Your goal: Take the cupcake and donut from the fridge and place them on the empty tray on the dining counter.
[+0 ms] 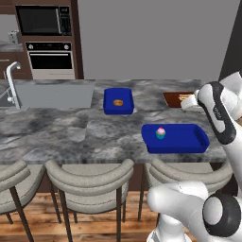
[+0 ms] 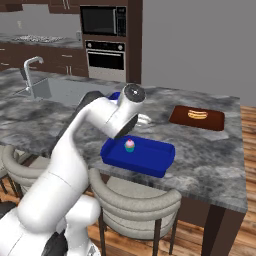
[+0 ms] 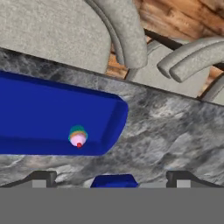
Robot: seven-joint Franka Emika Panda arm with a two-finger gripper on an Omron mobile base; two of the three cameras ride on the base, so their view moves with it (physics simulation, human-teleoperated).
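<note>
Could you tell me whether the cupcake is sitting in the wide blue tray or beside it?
In it. The cupcake stands upright on the floor of the tray, inside the raised rim, near one end.

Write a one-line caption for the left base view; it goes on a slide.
Cupcake sits in the wide blue tray on the marbled counter, a smaller blue tray with a brown pastry behind it.

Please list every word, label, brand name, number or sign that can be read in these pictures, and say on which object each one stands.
None can be read.
Microwave and oven control panels: only pale specks, too small and blurred.
Tray, cupcake, dining counter: no text on them.
</note>
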